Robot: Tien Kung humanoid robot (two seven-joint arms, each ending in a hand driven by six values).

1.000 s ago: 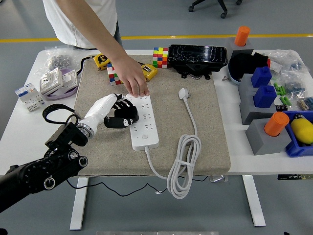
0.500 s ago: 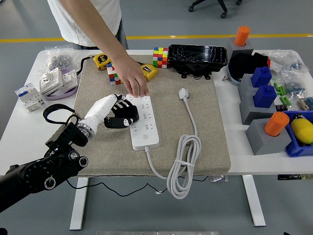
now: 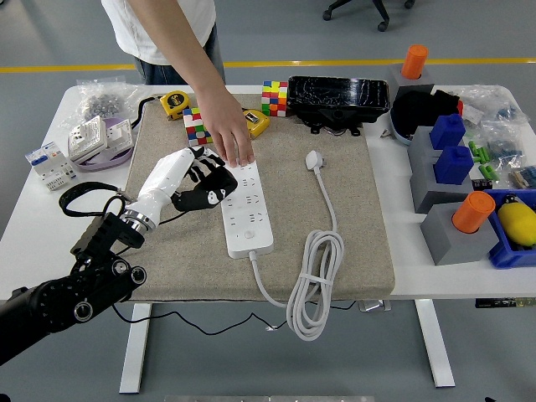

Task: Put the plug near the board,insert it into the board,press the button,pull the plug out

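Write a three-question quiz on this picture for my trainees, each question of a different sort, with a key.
1. True or false: the white plug is already inserted in the power strip.
2. Whose hand rests on the far end of the power strip? A) the robot's left hand B) the person's hand C) nobody's
3. Fill in: the robot's left hand is at the strip's ___ side as seen in the picture.

Key
1. False; the plug lies loose on the beige mat, to the right of the strip.
2. B; the person's hand reaches in from the table's far side.
3. Left; its fingers are partly curled and hold a black plug.
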